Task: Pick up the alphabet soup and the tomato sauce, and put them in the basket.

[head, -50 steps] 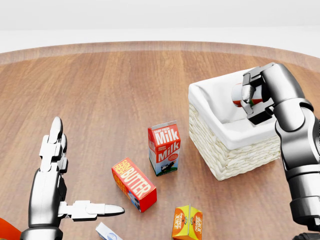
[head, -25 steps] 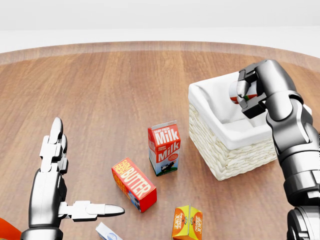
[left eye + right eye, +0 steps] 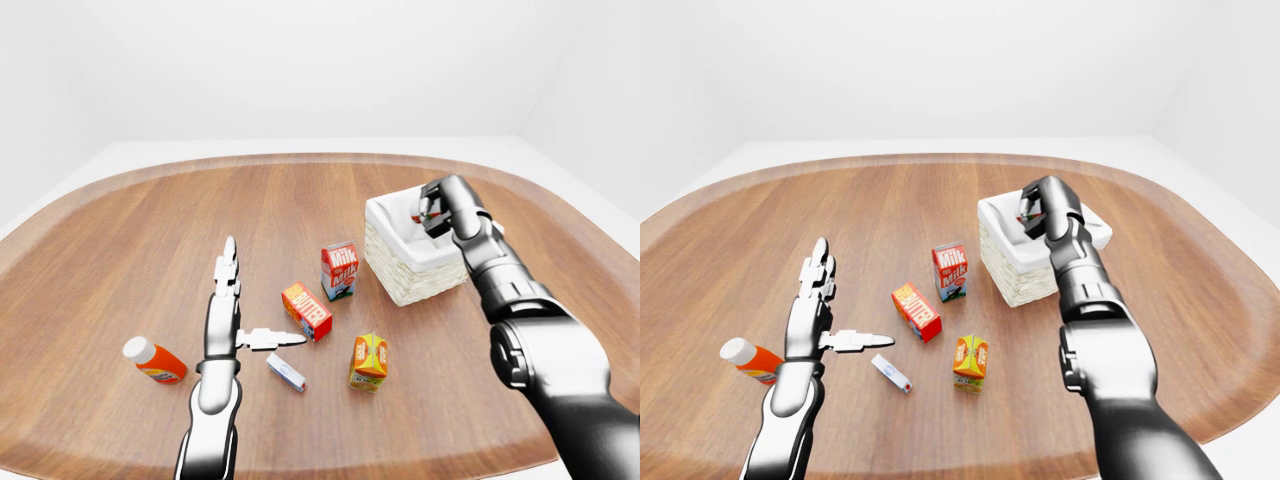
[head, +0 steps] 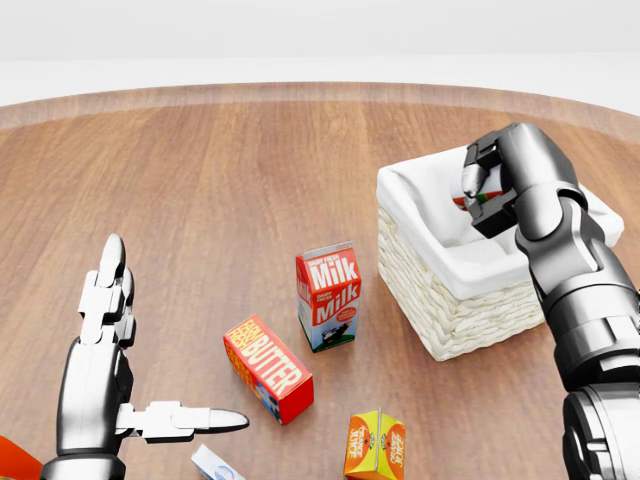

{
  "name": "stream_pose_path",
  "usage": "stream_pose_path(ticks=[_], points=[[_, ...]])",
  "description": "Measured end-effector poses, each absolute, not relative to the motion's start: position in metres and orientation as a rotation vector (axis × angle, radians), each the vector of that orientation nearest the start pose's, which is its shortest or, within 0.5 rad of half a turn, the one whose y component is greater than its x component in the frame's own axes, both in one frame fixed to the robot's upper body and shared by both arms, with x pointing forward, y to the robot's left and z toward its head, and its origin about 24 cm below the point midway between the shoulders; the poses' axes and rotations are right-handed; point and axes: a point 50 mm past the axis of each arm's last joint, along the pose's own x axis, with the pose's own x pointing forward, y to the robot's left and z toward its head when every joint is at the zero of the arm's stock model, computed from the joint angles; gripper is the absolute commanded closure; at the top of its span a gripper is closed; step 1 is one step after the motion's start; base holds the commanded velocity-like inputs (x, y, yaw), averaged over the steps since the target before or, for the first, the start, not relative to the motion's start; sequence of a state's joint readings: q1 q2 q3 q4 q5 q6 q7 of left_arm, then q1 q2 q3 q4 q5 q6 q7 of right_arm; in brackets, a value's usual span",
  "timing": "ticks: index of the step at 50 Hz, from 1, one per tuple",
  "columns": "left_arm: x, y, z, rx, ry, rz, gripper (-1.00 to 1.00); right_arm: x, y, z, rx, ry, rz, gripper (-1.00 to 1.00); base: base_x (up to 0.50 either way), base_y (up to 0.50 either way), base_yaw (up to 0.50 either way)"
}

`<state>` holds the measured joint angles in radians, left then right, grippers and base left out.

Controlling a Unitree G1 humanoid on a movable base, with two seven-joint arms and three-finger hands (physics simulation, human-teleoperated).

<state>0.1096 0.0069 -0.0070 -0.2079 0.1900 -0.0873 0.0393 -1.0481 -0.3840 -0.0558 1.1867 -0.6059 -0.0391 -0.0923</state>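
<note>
Over the basket (image 4: 455, 325), upper right, my right robot hand (image 4: 487, 190) pinches a can (image 4: 470, 182); I should lower it before releasing.

All three views look from the robot's head, down and outward over its arms onto the rectangular brown wooden tabletop (image 3: 150, 220). The head view sits closest, cutting off the tabletop's near edge and sides, and frames the white-lined woven wicker basket (image 4: 455, 300) at right. The left-eye and right-eye views take in far more: the whole tabletop and the pale walls behind. They share nearly everything, the right-eye view shifting things slightly leftward.
</note>
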Motion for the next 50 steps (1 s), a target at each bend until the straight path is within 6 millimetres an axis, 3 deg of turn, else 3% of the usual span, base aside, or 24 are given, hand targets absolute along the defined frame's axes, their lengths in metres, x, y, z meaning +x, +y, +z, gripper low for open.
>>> stream_pose_path(ticks=[31, 50], points=[[0.231, 0.155, 0.073, 0.194, -0.189, 0.061, -1.00, 0.417, -0.209, 0.151, -0.923, 0.101, -0.185, 1.00, 0.00, 0.00, 0.00], [0.231, 0.155, 0.072, 0.192, -0.187, 0.060, -1.00, 0.416, -0.210, 0.149, -1.006, 0.111, -0.254, 1.00, 0.00, 0.00, 0.00]])
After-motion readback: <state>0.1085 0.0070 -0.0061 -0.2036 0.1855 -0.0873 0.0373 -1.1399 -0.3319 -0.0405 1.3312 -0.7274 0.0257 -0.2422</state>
